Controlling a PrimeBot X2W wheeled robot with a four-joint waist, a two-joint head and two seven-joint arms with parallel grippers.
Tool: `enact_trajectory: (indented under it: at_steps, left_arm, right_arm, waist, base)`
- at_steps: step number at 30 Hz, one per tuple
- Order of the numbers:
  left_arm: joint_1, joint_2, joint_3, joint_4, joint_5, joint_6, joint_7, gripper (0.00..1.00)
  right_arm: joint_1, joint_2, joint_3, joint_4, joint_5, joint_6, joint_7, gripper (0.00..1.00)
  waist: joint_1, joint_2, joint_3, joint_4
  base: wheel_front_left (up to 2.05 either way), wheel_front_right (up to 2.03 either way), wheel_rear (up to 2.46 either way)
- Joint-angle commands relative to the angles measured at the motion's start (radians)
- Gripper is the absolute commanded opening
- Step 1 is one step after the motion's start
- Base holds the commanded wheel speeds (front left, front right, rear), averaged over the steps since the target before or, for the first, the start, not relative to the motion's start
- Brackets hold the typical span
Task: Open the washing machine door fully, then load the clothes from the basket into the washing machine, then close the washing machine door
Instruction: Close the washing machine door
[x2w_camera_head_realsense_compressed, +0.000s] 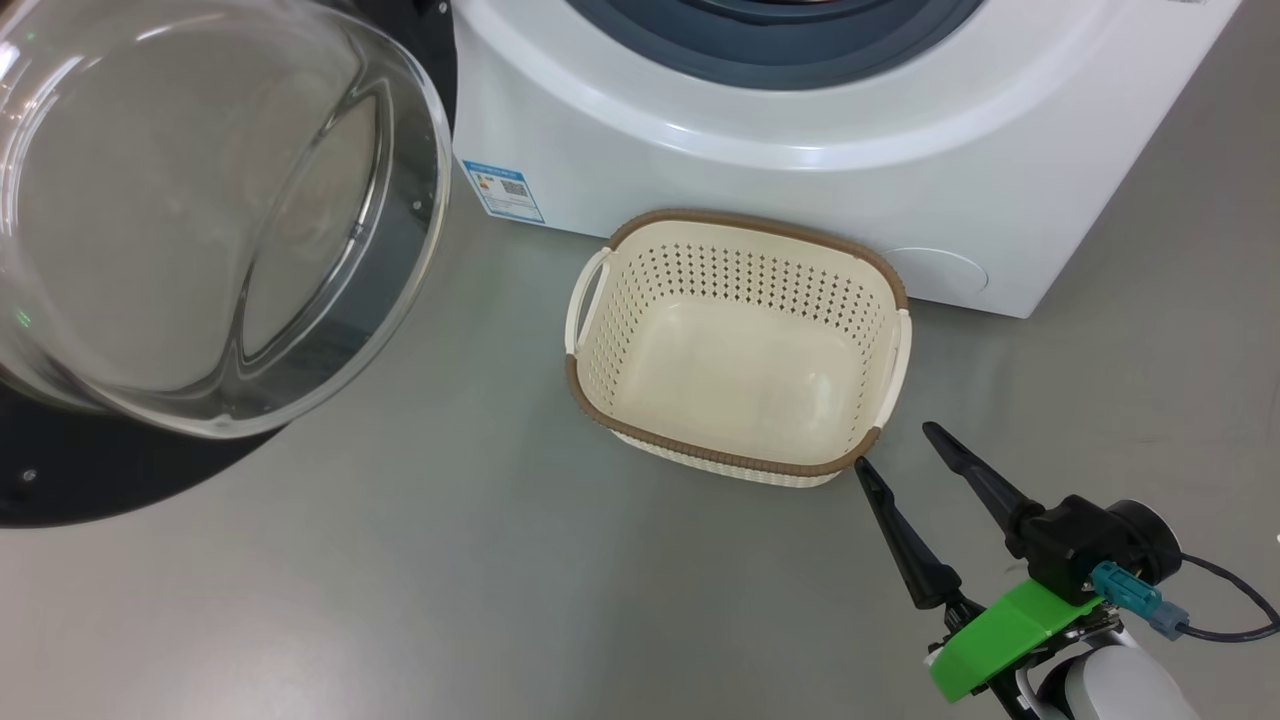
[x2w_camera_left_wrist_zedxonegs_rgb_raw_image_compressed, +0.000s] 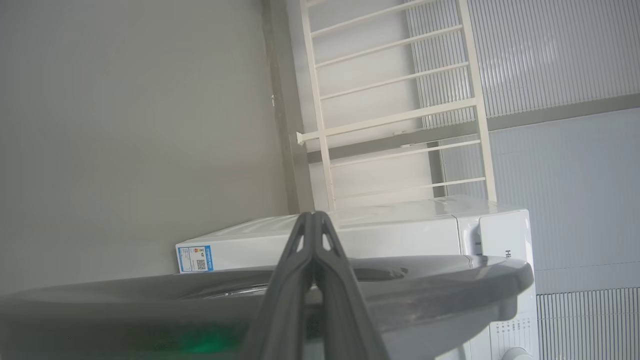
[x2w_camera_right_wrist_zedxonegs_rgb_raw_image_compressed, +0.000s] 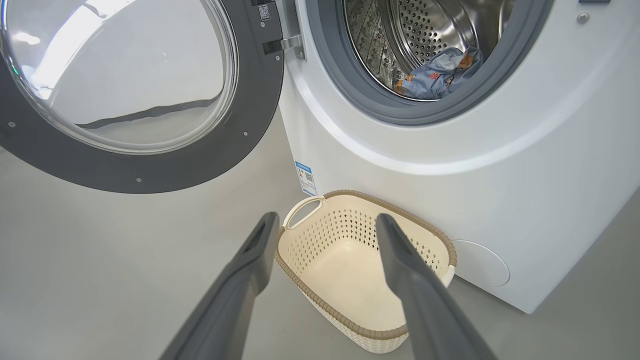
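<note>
The white washing machine (x2w_camera_head_realsense_compressed: 800, 120) (x2w_camera_right_wrist_zedxonegs_rgb_raw_image_compressed: 450, 165) (x2w_camera_left_wrist_zedxonegs_rgb_raw_image_compressed: 400, 230) stands with its round black door (x2w_camera_head_realsense_compressed: 210, 230) (x2w_camera_right_wrist_zedxonegs_rgb_raw_image_compressed: 130, 95) swung wide to the left, glass bowl bulging out. Light blue clothes with orange prints (x2w_camera_right_wrist_zedxonegs_rgb_raw_image_compressed: 440, 75) lie in the steel drum. On the floor in front sits the cream basket (x2w_camera_head_realsense_compressed: 740, 350) (x2w_camera_right_wrist_zedxonegs_rgb_raw_image_compressed: 350, 265), nothing in it. My right gripper (x2w_camera_head_realsense_compressed: 895, 450) (x2w_camera_right_wrist_zedxonegs_rgb_raw_image_compressed: 325, 225) hangs open just right of and nearer than the basket, fingers empty. In the left wrist view my left gripper (x2w_camera_left_wrist_zedxonegs_rgb_raw_image_compressed: 314, 217) is shut with nothing in it, just in front of the door's dark edge (x2w_camera_left_wrist_zedxonegs_rgb_raw_image_compressed: 440, 280).
Grey floor (x2w_camera_head_realsense_compressed: 450, 560) spreads around the basket. A white rack (x2w_camera_left_wrist_zedxonegs_rgb_raw_image_compressed: 395, 110) stands behind the machine against a pale wall. A blue label (x2w_camera_head_realsense_compressed: 503, 190) sits at the machine's lower left corner.
</note>
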Motion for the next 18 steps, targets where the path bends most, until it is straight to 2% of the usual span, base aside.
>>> enact_trajectory:
  at_steps: [1,10,18]
  left_arm:
    - [-0.006,0.068,0.015,-0.017,-0.007,-0.01,0.017,0.0]
    - [0.018,0.075,0.016,-0.026,-0.052,-0.008,0.142,0.0]
    - [0.039,0.052,0.002,-0.077,-0.09,0.018,0.257,0.0]
  right_arm:
    - [-0.014,-0.004,0.026,-0.024,-0.011,0.002,-0.003,1.0]
    - [-0.004,-0.003,0.025,-0.016,-0.005,0.002,-0.007,1.0]
    - [-0.006,0.008,0.036,-0.003,0.001,0.002,-0.012,1.0]
  waist:
    - [0.0,0.0,-0.001,-0.002]
    - [0.0,0.0,-0.013,0.003]
    - [0.0,0.0,-0.024,0.011]
  base:
    - [0.0,0.0,0.0]
    - [0.0,0.0,0.0]
    - [0.0,0.0,0.0]
